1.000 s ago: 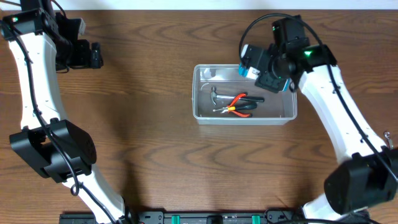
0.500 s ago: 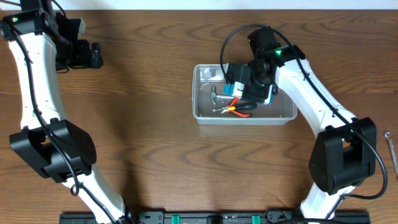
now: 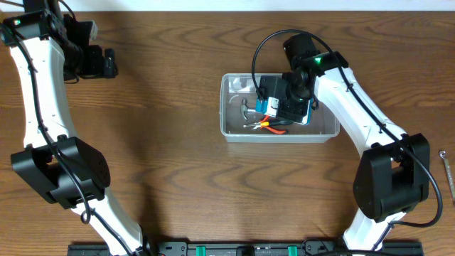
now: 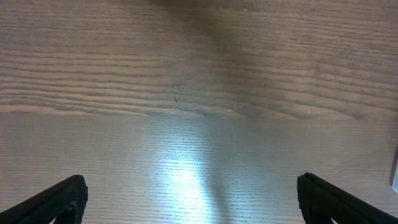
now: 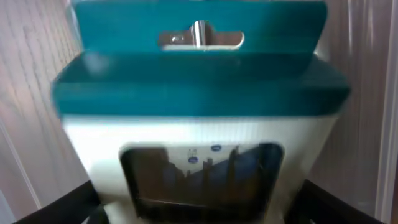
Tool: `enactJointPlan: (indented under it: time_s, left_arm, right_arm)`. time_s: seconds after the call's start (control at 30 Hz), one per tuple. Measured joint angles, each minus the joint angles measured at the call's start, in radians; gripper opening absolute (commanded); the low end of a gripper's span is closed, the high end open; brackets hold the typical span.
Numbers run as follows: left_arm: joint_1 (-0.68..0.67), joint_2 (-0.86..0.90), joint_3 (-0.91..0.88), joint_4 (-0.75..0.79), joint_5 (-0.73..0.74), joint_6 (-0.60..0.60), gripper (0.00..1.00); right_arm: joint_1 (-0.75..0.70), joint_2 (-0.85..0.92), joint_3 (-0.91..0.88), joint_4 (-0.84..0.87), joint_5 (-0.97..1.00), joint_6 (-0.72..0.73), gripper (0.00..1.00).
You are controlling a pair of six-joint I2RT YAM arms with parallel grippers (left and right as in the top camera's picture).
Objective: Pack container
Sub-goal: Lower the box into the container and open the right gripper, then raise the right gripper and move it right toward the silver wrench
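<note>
Overhead, the container (image 3: 323, 126) sits mid-table with red-handled pliers (image 3: 269, 126) inside. The right gripper (image 3: 284, 101) hangs over it with a blue-and-white card pack (image 3: 272, 104). Only the right wrist view shows the pack's hang hole and window. There the fingers (image 5: 74, 202) flank the pack, set wide; whether they pinch it is unclear. The left gripper (image 4: 193, 199) is spread wide over the wooden table (image 4: 199, 93).

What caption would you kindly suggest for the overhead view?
Right pincer poised with a blue-and-white card pack over the clear container.
</note>
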Motion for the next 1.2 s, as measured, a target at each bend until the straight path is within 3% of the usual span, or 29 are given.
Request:
enactJointPlan:
  time_s: [0.2,0.33,0.47,0.73,0.93,1.2]
  left_arm:
    - [0.0,0.0,0.0,0.0,0.0,0.0,0.98]
    - [0.0,0.0,0.0,0.0,0.0,0.0,0.98]
    - [0.0,0.0,0.0,0.0,0.0,0.0,0.98]
    - [0.0,0.0,0.0,0.0,0.0,0.0,0.98]
    - [0.0,0.0,0.0,0.0,0.0,0.0,0.98]
    - [0.0,0.0,0.0,0.0,0.0,0.0,0.98]
  right_arm:
    - [0.0,0.0,0.0,0.001,-0.003,0.0,0.83]
    - [0.0,0.0,0.0,0.008,-0.003,0.002,0.99]
    - [0.0,0.0,0.005,0.045,0.006,0.026,0.99]
    - [0.0,0.002,0.243,0.039,0.063,0.226,0.99]
    - [-0.024,-0.062,0.411,-0.098,0.177,0.4,0.99]
    - [-0.243,-0.249,0.426,-0.267,0.259,0.587,0.99]
